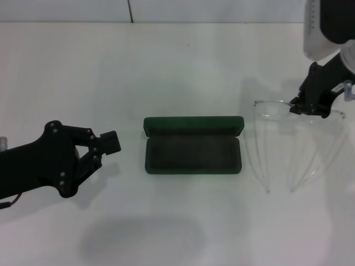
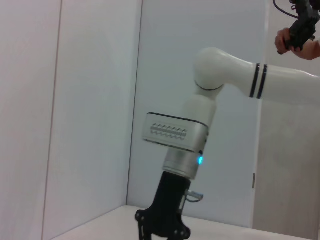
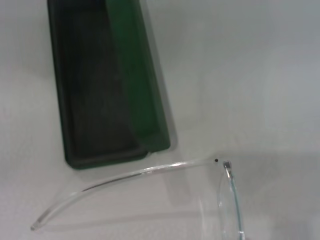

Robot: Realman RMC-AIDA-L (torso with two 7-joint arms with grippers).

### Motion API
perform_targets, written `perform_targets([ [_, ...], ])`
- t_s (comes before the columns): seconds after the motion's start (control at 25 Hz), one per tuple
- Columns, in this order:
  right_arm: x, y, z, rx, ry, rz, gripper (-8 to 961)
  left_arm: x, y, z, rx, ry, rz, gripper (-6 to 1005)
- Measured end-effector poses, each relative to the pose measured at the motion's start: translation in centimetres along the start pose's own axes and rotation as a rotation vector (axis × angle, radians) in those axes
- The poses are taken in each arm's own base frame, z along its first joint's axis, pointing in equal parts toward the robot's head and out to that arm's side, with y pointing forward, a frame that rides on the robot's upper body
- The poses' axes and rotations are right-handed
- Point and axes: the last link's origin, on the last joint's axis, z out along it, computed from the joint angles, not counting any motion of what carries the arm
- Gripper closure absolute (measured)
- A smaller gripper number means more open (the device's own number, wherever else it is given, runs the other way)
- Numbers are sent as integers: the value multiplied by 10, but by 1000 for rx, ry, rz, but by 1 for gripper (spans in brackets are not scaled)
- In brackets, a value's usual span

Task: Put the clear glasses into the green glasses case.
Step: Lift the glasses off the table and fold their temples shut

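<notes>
The green glasses case [image 1: 192,152] lies open in the middle of the white table, its lid [image 1: 193,124] folded back on the far side and its dark lining bare. The right wrist view shows the case [image 3: 100,85] too, with nothing inside. To its right are the clear glasses [image 1: 266,113], their long arms pointing toward the front edge; one arm and hinge [image 3: 150,170] show in the right wrist view. My right gripper [image 1: 295,107] is shut on the glasses' front frame. My left gripper [image 1: 111,142] is shut on nothing and hovers left of the case.
The table's far edge meets a pale wall [image 1: 166,11]. In the left wrist view the white right arm [image 2: 225,75] reaches down in front of white wall panels.
</notes>
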Motion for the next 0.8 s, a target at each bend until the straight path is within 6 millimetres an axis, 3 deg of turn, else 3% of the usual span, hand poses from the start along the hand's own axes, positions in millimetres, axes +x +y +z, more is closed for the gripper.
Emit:
perform_targets([
  [0.24,11,9,-21,34,-15,10,886,1,1,1,-1,13,1,963],
  [0.52,21,26,-62,143,-97,10,886,8,0,2,-14,49,-22,963],
  [0.8,22,53,-102,264,-295,-26,887,25,4,6,-79,142,-41,963],
])
